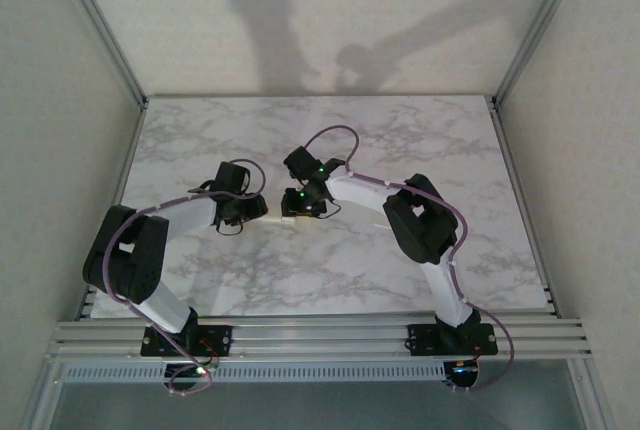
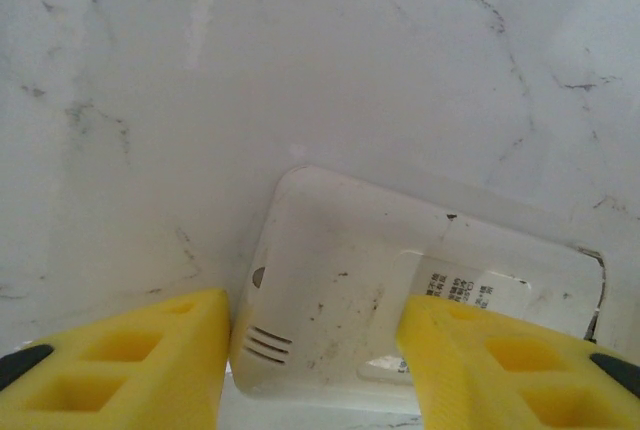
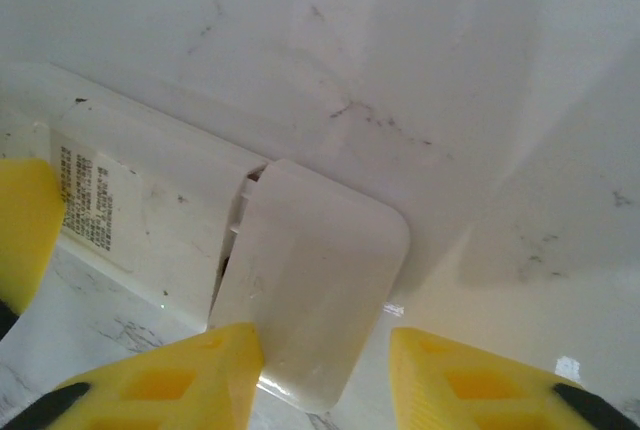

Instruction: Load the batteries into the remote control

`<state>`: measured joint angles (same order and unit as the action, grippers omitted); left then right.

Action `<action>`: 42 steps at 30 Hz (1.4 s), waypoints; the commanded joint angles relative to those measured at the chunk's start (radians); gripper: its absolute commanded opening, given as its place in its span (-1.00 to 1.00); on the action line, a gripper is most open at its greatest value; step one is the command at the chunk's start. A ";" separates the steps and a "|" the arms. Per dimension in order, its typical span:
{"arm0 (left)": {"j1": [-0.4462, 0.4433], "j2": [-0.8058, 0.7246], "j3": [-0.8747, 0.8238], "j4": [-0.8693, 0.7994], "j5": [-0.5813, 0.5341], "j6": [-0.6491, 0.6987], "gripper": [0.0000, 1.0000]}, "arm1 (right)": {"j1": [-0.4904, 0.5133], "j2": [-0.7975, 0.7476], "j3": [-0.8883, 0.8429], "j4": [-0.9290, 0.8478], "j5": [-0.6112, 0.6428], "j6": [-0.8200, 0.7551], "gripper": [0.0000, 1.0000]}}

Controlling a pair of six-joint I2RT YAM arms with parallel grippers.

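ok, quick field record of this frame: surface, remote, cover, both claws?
surface: marble-pattern table
remote: white, lying back-up mid-table, label showing
battery cover: sits skewed on one end of the remote, dark gap at its seam
left claw: shut across the remote, at the end away from the battery cover
right claw: open, one finger either side of the battery cover; one touches its edge, a small gap at the other
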<state>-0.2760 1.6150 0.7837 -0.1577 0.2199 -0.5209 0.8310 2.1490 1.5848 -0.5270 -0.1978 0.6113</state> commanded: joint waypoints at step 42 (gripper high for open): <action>-0.043 0.037 0.006 -0.028 0.038 -0.001 0.01 | -0.027 -0.080 -0.055 -0.027 -0.038 -0.003 -0.11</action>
<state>-0.2806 1.6112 0.7841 -0.1589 0.2119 -0.5278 0.7967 2.0293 1.4952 -0.5602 -0.2176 0.5838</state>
